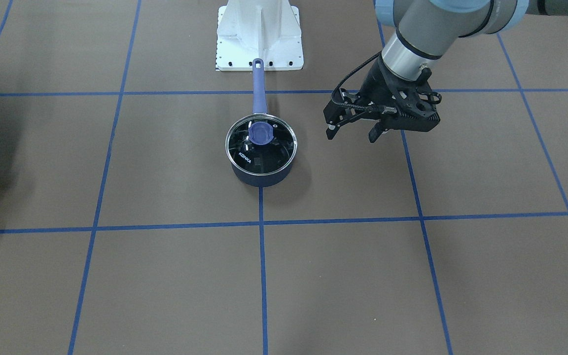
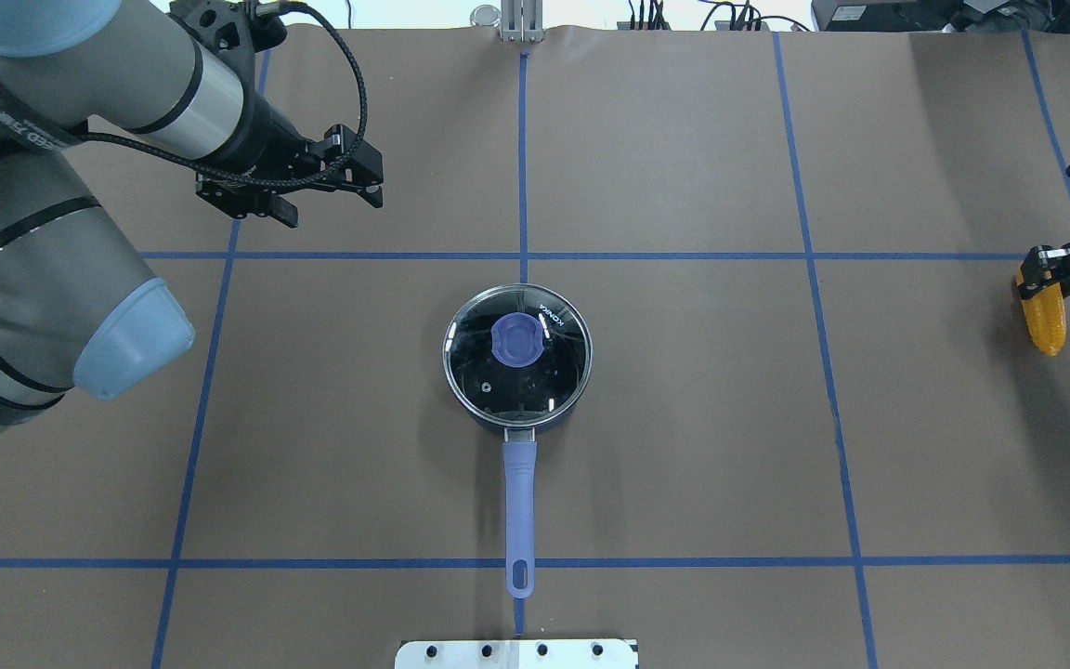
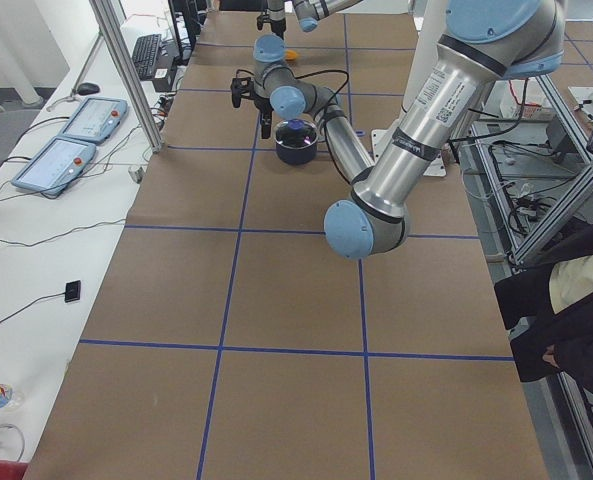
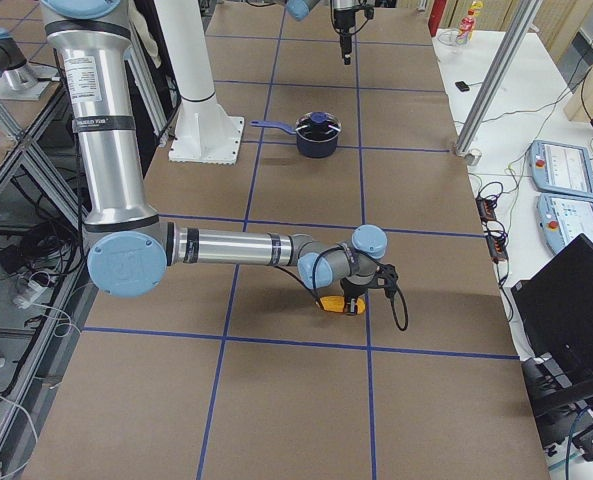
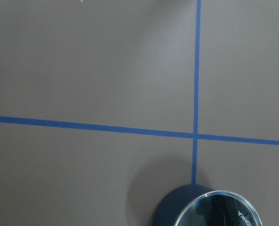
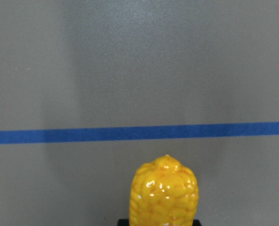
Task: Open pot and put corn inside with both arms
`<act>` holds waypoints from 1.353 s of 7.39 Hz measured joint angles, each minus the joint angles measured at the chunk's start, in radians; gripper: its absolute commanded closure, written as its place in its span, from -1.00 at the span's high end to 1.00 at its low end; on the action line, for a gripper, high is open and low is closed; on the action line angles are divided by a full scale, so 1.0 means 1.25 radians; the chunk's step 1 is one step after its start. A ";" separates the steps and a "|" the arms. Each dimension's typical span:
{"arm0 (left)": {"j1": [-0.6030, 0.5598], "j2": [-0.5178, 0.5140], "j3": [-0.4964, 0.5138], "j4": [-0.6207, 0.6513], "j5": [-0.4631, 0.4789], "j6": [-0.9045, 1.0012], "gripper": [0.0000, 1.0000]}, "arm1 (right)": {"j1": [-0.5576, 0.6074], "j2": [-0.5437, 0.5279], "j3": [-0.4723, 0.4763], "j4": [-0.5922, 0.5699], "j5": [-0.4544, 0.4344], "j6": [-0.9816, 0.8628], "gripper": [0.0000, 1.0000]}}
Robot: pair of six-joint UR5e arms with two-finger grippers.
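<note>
A dark blue pot (image 2: 489, 420) with a long purple handle (image 2: 518, 502) stands mid-table. Its glass lid (image 2: 498, 381) with a purple knob (image 2: 518, 339) is on. The pot also shows in the front view (image 1: 262, 175) and at the bottom of the left wrist view (image 5: 181, 207). My left gripper (image 2: 331, 206) hovers open and empty, beyond the pot and to its left; it also shows in the front view (image 1: 352, 135). My right gripper (image 2: 1046, 265) is at the table's far right edge, shut on the yellow corn (image 2: 1044, 321), low at the table. The corn fills the bottom of the right wrist view (image 6: 163, 193).
The white robot base plate (image 1: 259, 44) lies just in front of the pot's handle end. Blue tape lines (image 2: 523, 167) grid the brown table. Side benches hold control tablets (image 3: 71, 140) and metal posts (image 4: 496, 75) stand at the table's edge.
</note>
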 measured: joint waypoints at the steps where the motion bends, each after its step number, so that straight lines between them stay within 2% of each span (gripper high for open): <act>1: 0.007 -0.015 0.003 0.011 0.001 -0.011 0.93 | 0.003 0.012 0.013 -0.005 0.006 0.006 -0.21; 3: 0.050 -0.061 0.019 0.041 0.033 -0.047 0.93 | 0.024 0.052 0.046 -0.042 0.033 0.023 -0.20; 7: 0.171 -0.130 0.094 0.058 0.129 -0.079 0.93 | 0.055 0.192 0.168 -0.292 0.044 0.027 -0.13; 10: 0.228 -0.193 0.139 0.127 0.177 -0.080 0.93 | 0.078 0.268 0.218 -0.388 0.041 0.027 -0.05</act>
